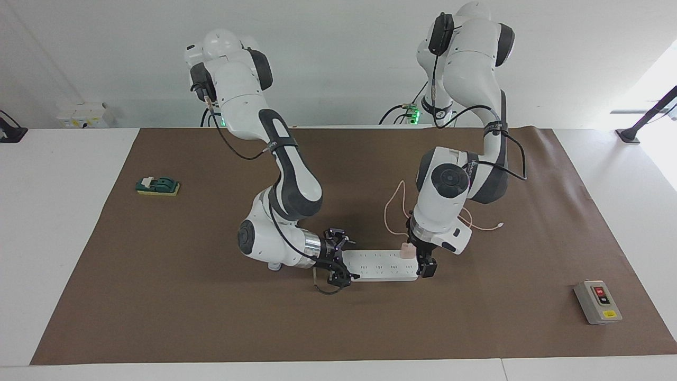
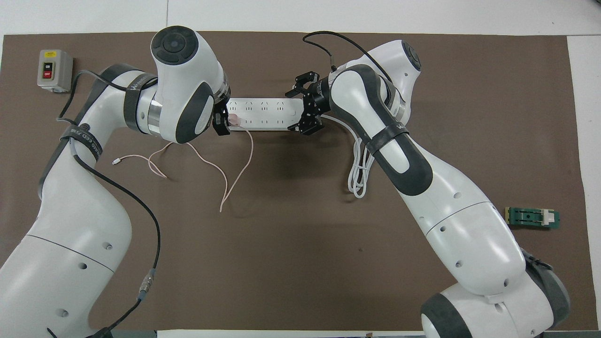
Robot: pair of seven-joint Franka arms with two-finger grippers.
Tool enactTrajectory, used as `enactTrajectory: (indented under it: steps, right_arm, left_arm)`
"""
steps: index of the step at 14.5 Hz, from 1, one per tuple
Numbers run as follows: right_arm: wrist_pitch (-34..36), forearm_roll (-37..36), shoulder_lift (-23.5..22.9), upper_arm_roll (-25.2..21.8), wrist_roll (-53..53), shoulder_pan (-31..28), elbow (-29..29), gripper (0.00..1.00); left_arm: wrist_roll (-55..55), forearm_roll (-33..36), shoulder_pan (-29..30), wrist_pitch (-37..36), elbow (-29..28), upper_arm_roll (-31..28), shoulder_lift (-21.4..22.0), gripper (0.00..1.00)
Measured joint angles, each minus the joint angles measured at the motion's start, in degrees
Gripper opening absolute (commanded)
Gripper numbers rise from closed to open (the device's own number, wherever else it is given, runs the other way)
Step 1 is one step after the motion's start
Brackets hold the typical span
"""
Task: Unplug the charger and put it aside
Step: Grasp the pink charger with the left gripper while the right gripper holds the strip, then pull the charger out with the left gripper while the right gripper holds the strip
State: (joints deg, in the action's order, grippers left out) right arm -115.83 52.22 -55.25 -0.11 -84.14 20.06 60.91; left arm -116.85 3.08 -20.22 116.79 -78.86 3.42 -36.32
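Note:
The pale pink charger (image 1: 406, 251) is plugged into the long white power strip (image 1: 378, 264) at the end toward the left arm. It also shows in the overhead view (image 2: 235, 121). Its thin pink cable (image 2: 244, 159) trails over the mat toward the robots. My left gripper (image 1: 419, 255) is right at the charger and that end of the strip; it also shows in the overhead view (image 2: 221, 121). My right gripper (image 1: 338, 263) is open around the strip's other end (image 2: 281, 112), one finger on each long side (image 2: 306, 107).
The strip's thick white cord (image 2: 359, 173) lies coiled under the right arm. A grey switch box (image 1: 597, 301) sits toward the left arm's end, farther from the robots. A small green and yellow object (image 1: 157, 186) lies toward the right arm's end. A brown mat (image 1: 211, 317) covers the table.

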Motion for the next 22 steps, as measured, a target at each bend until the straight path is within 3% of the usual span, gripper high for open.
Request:
enactTrajectory:
  steps: [10,12,13,14,15,16,17,18,22]
  right_arm:
    - [0.12,0.0,-1.21,0.05,4.27,0.05,-0.8,1.0]
    - [-0.25,0.0,-1.49,0.04,5.49,0.05,-0.72,1.0]
    - [-0.53,0.0,-1.75,0.04,5.83,0.05,-0.72,1.0]
    - [-0.74,0.0,-1.97,0.04,5.94,0.05,-0.71,1.0]
    - [-0.89,0.0,-2.11,0.04,5.97,0.06,-0.71,0.92]
    - [-0.96,0.0,-2.18,0.05,6.02,0.11,-0.71,0.42]
    - [-1.18,0.0,-2.14,0.0,5.78,0.15,-0.71,0.18]
    - [-1.18,0.0,-2.14,-0.01,5.77,0.16,-0.71,0.13]
    - [-1.26,0.0,-2.14,-0.06,5.78,0.22,-0.7,0.13]
  left_arm:
    - [-1.11,0.0,-1.29,-0.72,-2.45,0.03,-0.09,1.0]
    - [-1.09,0.01,-1.29,-0.72,-2.44,-0.02,-0.09,0.84]
    - [-0.96,0.02,-1.29,-0.72,-2.42,-0.03,-0.09,0.67]
    - [-0.78,0.03,-1.29,-0.72,-2.41,-0.03,-0.08,0.41]
    - [-0.58,0.03,-1.29,-0.71,-2.38,-0.02,-0.06,0.0]
    - [-0.38,0.03,-1.29,-0.71,-2.36,0.0,-0.01,0.0]
    - [-0.24,0.03,-1.3,-0.72,-2.35,0.06,0.07,0.0]
    - [-0.18,0.03,-1.31,-0.72,-2.35,0.08,0.11,0.0]
    - [0.14,0.08,-1.32,-0.68,-2.28,0.04,0.14,0.0]
